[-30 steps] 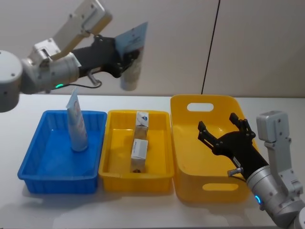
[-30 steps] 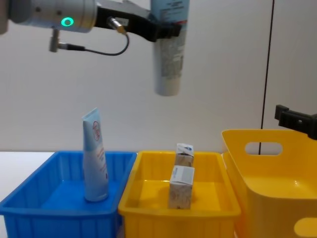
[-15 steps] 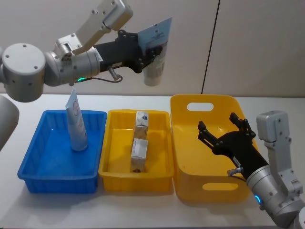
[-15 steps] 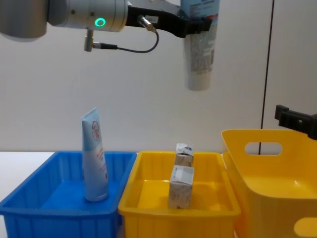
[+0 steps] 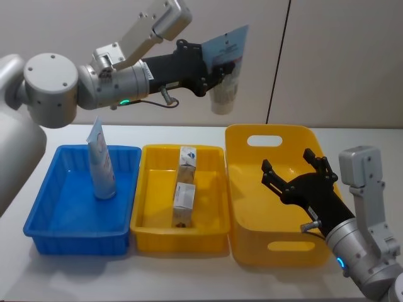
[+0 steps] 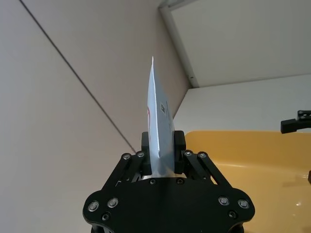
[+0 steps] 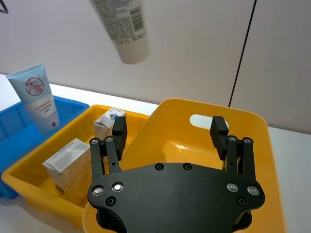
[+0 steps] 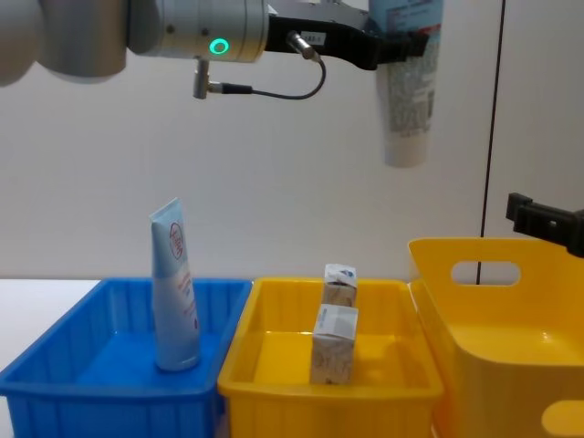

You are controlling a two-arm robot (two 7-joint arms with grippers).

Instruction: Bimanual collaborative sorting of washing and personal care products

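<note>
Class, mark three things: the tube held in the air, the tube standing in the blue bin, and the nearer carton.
held tube (image 8: pixel 407 108): chest view, printed body.
standing tube (image 5: pixel 102 168): head view, mid-body.
nearer carton (image 5: pixel 184 196): head view, white upper part.

held tube (image 8: pixel 407 91): crimped end past chest view's top edge | front carton (image 8: pixel 333 344): print unreadable

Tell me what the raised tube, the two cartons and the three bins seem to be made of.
Tube in the left gripper: likely soft plastic, satin, with a flat crimped end. Cartons: seemingly matte paperboard, with folded edges. Blue bin, small yellow bin, large yellow bin under the open right gripper: moulded plastic, glossy, with highlights on the walls.
</note>
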